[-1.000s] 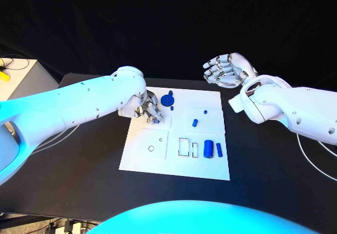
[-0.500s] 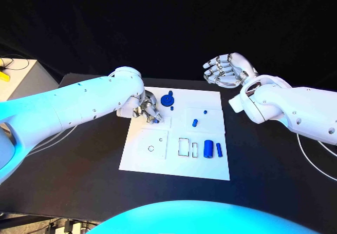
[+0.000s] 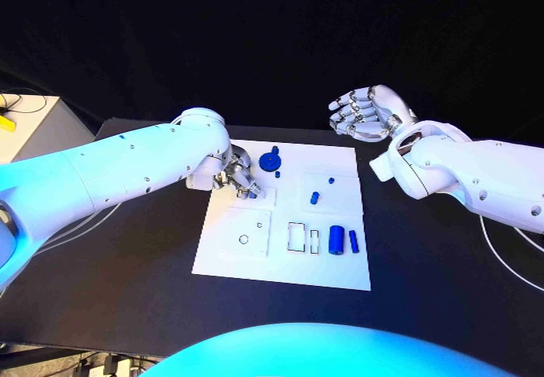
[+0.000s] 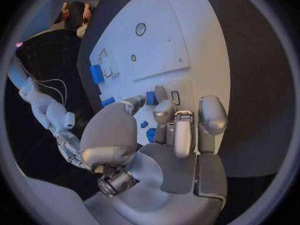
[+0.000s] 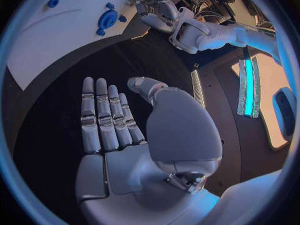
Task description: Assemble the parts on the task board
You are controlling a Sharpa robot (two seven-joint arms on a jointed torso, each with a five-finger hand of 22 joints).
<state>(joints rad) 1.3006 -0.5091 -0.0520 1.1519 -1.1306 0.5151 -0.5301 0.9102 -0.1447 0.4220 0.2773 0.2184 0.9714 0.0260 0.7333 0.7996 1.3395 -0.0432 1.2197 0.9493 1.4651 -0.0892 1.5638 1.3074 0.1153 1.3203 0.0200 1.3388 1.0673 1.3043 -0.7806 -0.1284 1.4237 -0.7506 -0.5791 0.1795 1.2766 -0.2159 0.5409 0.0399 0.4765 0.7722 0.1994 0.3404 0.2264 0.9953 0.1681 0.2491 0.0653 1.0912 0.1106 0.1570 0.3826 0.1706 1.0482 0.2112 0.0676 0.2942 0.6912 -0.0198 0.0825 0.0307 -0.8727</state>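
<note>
Left hand (image 3: pixel 236 177) is down at the task board's (image 3: pixel 227 263) far-left corner, fingers (image 4: pixel 164 111) curled round a small blue part (image 4: pixel 152 98); looks pinched, though contact is partly hidden. Step, I'd say: seating that piece. Next move needs alignment over its socket, then a straight press. Right hand (image 3: pixel 361 114) hovers off the board's far-right corner, fingers spread, holding nothing. Blue gear (image 3: pixel 271 161) sits near the far edge; blue cylinder (image 3: pixel 336 239) lies near the right edge. No readable labels.

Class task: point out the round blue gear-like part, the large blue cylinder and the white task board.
Round blue gear-like part (image 3: pixel 270 162), head view, its centre.
Large blue cylinder (image 3: pixel 336 239), head view, mid-body.
White task board (image 3: pixel 284 271), head view, bare near margin.
</note>
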